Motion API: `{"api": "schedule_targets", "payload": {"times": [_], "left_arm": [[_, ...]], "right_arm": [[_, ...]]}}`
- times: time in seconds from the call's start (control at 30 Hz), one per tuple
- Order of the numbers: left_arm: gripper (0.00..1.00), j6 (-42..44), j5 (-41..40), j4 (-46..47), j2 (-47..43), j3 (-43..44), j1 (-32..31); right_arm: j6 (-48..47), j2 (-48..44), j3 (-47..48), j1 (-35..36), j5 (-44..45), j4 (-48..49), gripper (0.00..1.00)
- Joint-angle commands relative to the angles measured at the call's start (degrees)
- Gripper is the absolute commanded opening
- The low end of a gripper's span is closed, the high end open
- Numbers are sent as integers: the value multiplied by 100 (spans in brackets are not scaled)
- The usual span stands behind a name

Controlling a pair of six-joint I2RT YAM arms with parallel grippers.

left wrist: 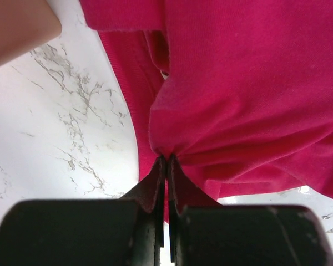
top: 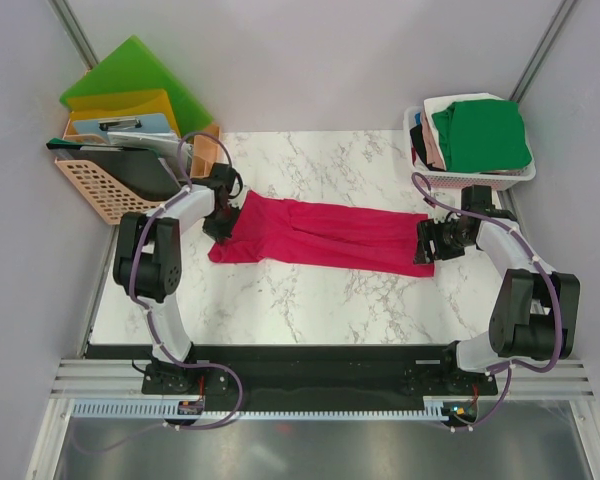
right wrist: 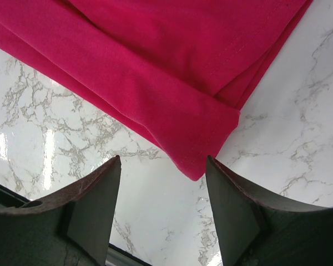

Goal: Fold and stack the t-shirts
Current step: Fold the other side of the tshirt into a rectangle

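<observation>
A crimson-pink t-shirt point(top: 325, 235) lies folded into a long band across the middle of the marble table point(top: 300, 305). My left gripper point(top: 223, 226) is shut on its left end; the left wrist view shows the cloth point(left wrist: 238, 94) bunched into the pinched fingertips point(left wrist: 167, 160). At the band's right end my right gripper point(top: 424, 246) stands open, its fingers point(right wrist: 102, 188) either side of the cloth's corner point(right wrist: 194, 166) without touching it. More t-shirts, a green one point(top: 480, 135) on top, sit piled in a white basket point(top: 470, 180) at the back right.
At the back left a peach basket point(top: 100, 190) holds green point(top: 135, 75) and yellow point(top: 120, 103) plastic folders and a dark board. Grey walls close in both sides. A black rail point(top: 300, 355) runs along the table's near edge.
</observation>
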Motion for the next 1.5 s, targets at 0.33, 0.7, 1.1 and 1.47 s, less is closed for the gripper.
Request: {"api": "schedule_targets", "payload": {"times": [0.33, 0.7, 1.1, 1.47], "left_arm": [[2, 369, -281, 337, -719, 10, 50], [31, 536, -772, 494, 335, 775, 50], [53, 896, -1388, 1154, -216, 64, 190], [57, 1002, -1406, 1146, -1140, -490, 305]], "right_arm": [[-108, 92, 133, 28, -157, -9, 70], [-108, -66, 89, 28, -175, -18, 70], [-99, -49, 107, 28, -157, -9, 69], [-2, -409, -104, 28, 247, 298, 69]]}}
